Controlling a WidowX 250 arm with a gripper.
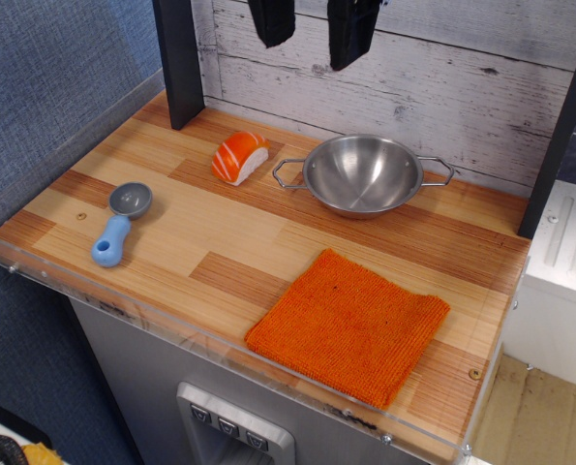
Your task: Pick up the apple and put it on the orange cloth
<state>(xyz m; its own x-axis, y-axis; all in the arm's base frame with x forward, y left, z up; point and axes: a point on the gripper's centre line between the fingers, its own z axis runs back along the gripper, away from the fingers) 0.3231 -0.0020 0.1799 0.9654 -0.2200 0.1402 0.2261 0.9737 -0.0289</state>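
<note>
The apple (239, 157), a small sushi-like toy with an orange striped top and white base, lies on the wooden counter at the back left, just left of the steel bowl. The orange cloth (350, 326) lies flat near the front right edge. My gripper (312, 44) hangs high at the top of the view, above and behind the apple and the bowl. Its two black fingers are spread apart and hold nothing. Only the finger ends show; the rest is cut off by the frame.
A steel bowl (362, 174) with two wire handles stands at the back centre. A blue-handled grey scoop (120, 225) lies at the left. A black post (180, 60) stands at the back left, another at the right edge. A clear rim (220, 339) lines the front.
</note>
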